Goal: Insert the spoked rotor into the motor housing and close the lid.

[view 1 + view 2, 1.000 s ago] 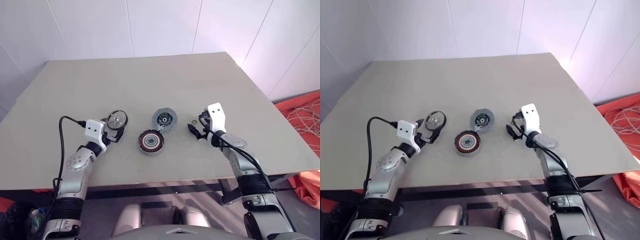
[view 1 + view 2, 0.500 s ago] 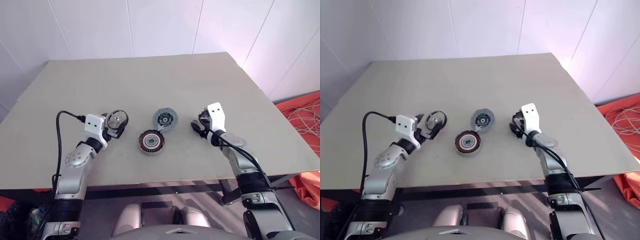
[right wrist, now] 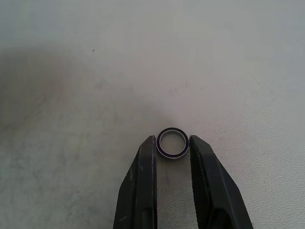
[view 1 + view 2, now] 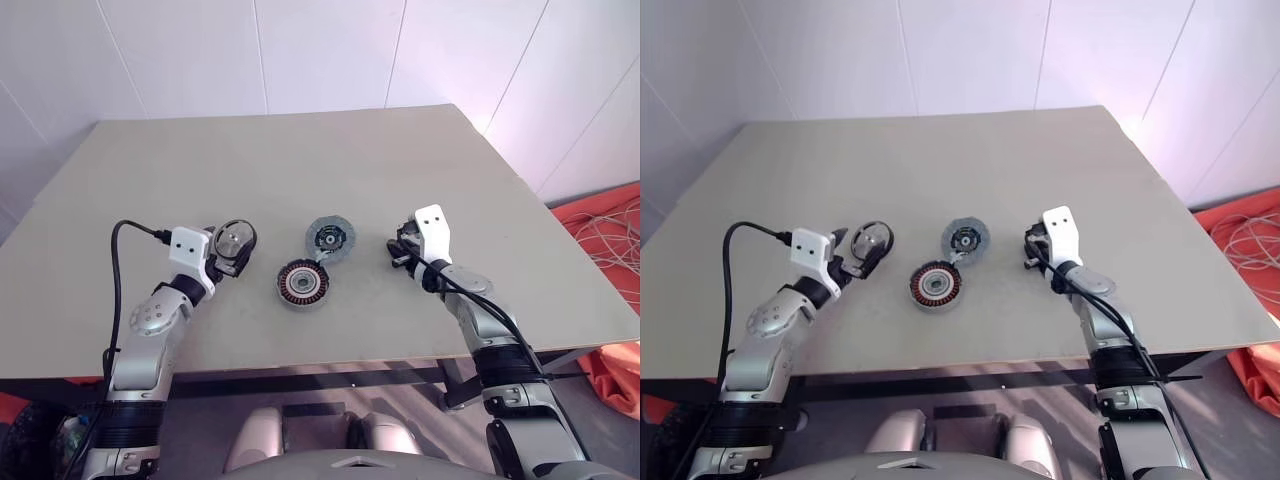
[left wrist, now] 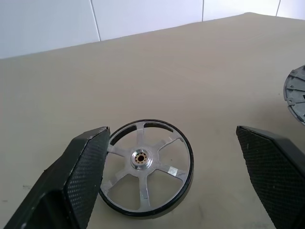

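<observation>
Left gripper [image 5: 171, 157]: jaws wide, standing either side of the rotor [image 5: 145, 167], which lies flat on the table [image 4: 300, 160] towards its left edge; one finger seems to touch the rim.
Right gripper [image 3: 173, 143]: jaws narrow, pinching a small ring [image 3: 173, 142] on the table.
Housing [image 4: 302, 284]: near the front edge, mid-table.
Lid [image 4: 330, 238]: just behind the housing.

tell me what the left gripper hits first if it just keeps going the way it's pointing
Most likely the spoked rotor: it lies on the table between the open fingers of the left gripper, close to one of them. Depth is unclear, so it might pass just above.
</observation>
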Robot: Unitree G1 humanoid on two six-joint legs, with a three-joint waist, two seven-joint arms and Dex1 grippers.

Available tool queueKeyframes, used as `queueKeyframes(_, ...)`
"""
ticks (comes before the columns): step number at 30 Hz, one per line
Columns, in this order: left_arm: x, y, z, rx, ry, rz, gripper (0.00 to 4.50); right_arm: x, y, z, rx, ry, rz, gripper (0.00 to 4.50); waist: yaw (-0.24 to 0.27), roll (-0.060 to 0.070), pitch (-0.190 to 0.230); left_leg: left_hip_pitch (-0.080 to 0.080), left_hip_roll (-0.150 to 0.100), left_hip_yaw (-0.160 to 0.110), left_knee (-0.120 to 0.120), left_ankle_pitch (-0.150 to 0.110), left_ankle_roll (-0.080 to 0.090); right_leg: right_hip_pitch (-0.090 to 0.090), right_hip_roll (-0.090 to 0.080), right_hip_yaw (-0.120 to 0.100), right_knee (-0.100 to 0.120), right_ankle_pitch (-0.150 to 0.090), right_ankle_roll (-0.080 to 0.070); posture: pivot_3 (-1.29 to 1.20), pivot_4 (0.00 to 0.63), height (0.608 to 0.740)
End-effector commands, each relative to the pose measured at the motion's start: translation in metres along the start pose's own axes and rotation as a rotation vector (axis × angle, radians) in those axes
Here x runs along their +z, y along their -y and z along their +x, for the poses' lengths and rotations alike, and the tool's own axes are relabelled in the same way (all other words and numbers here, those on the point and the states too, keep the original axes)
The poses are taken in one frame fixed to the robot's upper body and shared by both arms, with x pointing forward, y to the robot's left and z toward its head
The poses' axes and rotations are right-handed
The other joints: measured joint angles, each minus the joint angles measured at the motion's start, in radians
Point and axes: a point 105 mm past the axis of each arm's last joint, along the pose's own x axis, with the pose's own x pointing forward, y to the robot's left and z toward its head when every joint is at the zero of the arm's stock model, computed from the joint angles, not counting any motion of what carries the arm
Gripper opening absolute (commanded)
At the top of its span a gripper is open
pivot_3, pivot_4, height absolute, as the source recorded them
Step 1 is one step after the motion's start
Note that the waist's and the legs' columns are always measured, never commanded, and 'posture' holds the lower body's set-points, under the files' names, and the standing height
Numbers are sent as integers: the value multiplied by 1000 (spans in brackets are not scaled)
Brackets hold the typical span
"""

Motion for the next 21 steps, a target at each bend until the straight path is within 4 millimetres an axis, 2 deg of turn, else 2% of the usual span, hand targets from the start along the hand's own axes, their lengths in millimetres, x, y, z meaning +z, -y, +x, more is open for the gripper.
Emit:
queueKeyframes(1,16,2,1,-6,51,20,4500,35,2,-1,16,123,91,684,0,0,0,0,0,0,0,0,0,0,0,0,0,0,0,0,0,740)
queueKeyframes(5,16,6,1,-21,44,15,4500,80,-33,-16,260,293,203,684,0,0,0,0,0,0,0,0,1,-1,0,0,0,0,0,0,0,740)
queueKeyframes(8,16,8,1,-26,40,15,4500,98,-63,-31,432,337,172,684,1,0,0,0,0,0,-1,0,1,-1,0,0,0,0,0,0,0,740)
queueKeyframes(13,16,9,1,-34,35,16,4500,102,-95,-43,599,285,105,684,3,0,0,0,0,0,-1,0,1,0,0,0,-1,0,0,0,0,740)
queueKeyframes(15,17,7,1,-36,35,18,4500,102,-106,-43,644,254,86,684,3,0,0,0,0,0,-1,0,0,0,0,0,-1,-3,5,0,0,740)
queueKeyframes(21,22,3,1,-37,34,24,4500,74,-115,-18,610,90,22,684,1,-1,0,1,1,0,-1,1,-2,0,0,0,0,-3,6,0,0,740)
